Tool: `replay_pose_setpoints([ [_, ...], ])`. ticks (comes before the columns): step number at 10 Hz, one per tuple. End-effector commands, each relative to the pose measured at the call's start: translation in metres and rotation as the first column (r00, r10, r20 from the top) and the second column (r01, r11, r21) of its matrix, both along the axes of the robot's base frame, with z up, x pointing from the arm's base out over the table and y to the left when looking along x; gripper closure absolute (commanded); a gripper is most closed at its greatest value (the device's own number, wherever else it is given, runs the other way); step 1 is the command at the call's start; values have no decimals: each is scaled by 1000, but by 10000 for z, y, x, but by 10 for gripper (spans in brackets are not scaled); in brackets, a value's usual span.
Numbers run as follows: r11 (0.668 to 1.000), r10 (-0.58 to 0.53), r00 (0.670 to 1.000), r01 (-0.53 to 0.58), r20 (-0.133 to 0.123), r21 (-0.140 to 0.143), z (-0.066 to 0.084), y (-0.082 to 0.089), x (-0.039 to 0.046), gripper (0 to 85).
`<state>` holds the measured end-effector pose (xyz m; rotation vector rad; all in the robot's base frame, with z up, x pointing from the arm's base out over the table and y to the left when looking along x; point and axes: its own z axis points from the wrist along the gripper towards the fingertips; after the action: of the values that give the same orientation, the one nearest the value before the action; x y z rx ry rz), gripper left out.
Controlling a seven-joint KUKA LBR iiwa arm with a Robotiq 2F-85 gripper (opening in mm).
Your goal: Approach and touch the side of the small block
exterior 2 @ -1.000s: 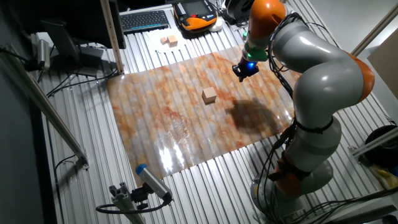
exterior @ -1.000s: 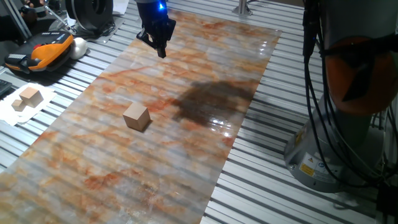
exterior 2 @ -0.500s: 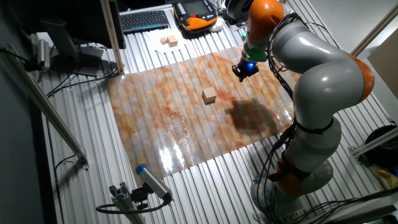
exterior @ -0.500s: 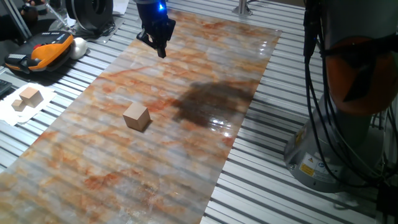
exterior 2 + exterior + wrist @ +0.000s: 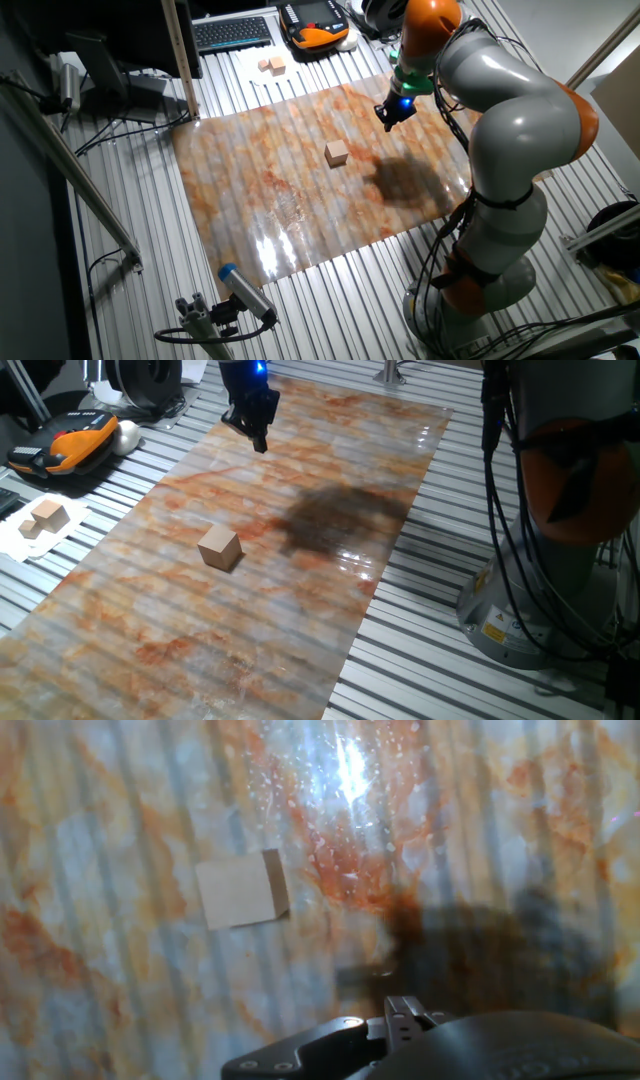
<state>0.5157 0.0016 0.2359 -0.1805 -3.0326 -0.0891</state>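
The small block (image 5: 219, 547) is a plain light-tan wooden cube that rests on the marbled orange-grey mat (image 5: 250, 630). It also shows in the other fixed view (image 5: 337, 153) and at the upper left of the hand view (image 5: 240, 889). My gripper (image 5: 258, 442) hangs above the far end of the mat, well apart from the block and touching nothing. Its fingers look closed together into one dark tip, also in the other fixed view (image 5: 388, 121). In the hand view only the dark gripper body (image 5: 400, 1025) shows at the bottom edge.
A pair of pale wooden blocks lies on white paper (image 5: 42, 517) left of the mat. An orange-black pendant (image 5: 65, 445) lies at the far left, a keyboard (image 5: 232, 33) beside it. The arm's base with cables (image 5: 560, 560) stands to the right.
The gripper has stayed in place at the far end of the mat. The small block has not moved.
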Motion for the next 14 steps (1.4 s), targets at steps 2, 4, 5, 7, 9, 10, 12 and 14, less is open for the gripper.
replay_pose_setpoints([
  [2, 997, 19, 999, -16, 31, -79, 0, -3, 0, 850],
  [4, 998, 31, 998, -28, 49, -52, 0, -3, 0, 850],
  [5, 999, 17, 999, -15, 43, -45, 0, -3, 0, 850],
  [7, 998, -59, 998, 59, 12, 3, 0, -3, 0, 850],
  [9, 995, -101, 995, 100, -1, -18, 9, 165, 84, 850],
  [10, 992, -125, 992, 125, -3, -17, -18, 345, 173, 850],
  [12, 983, -183, 983, 183, -7, 16, -50, 595, 300, 850],
  [14, 973, -230, 973, 230, -10, 21, -82, 888, 402, 850],
])
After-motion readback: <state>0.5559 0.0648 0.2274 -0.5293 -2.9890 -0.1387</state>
